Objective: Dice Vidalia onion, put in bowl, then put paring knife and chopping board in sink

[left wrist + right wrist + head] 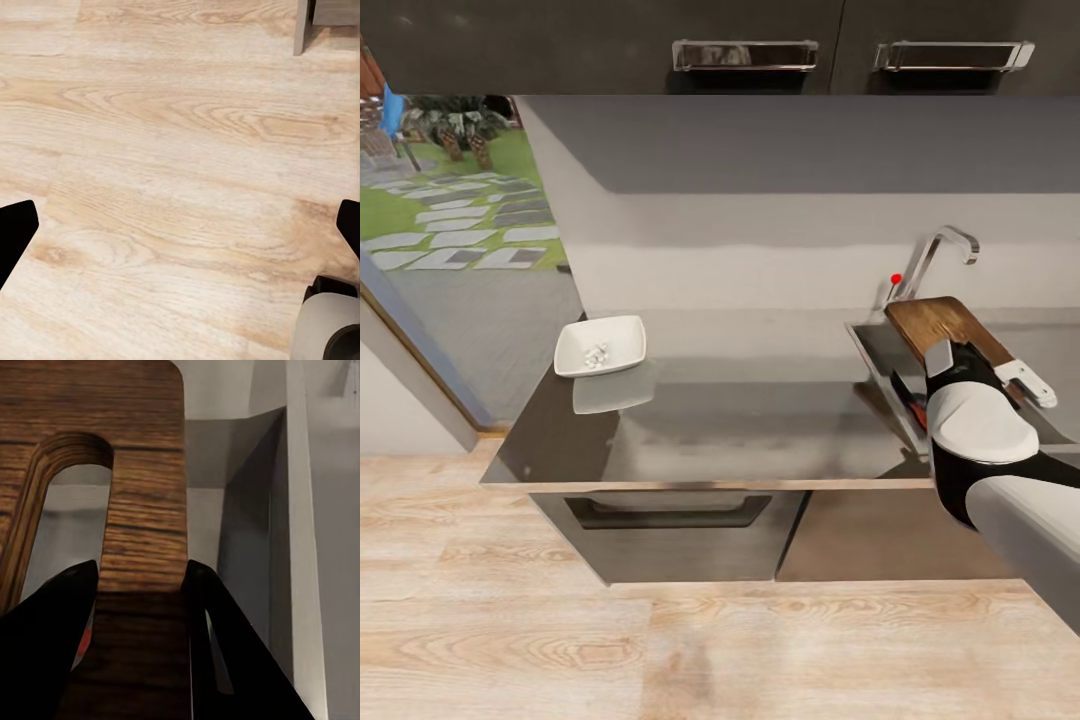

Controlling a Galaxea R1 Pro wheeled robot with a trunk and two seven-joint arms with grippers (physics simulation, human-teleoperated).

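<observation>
Evidently the last step is in hand: the chopping board (935, 325) is held over the sink (872, 350) by the right gripper (139, 585), whose dark fingers are closed on the grained brown wood beside the slot-shaped handle hole. A lowering and release is judged to be called for next. The paring knife (908, 398), red-handled, seems to lie in the steel basin already. Pale diced pieces are seen in the squarish white bowl (600, 346) near the countertop's (740, 430) far left corner. The left gripper (180, 225) is spread wide over plank flooring (180, 135), holding nothing.

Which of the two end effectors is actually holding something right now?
The right end effector: its fingers clamp the chopping board at its slotted handle end, over the sink. The left end effector is open above bare wooden floor.
</observation>
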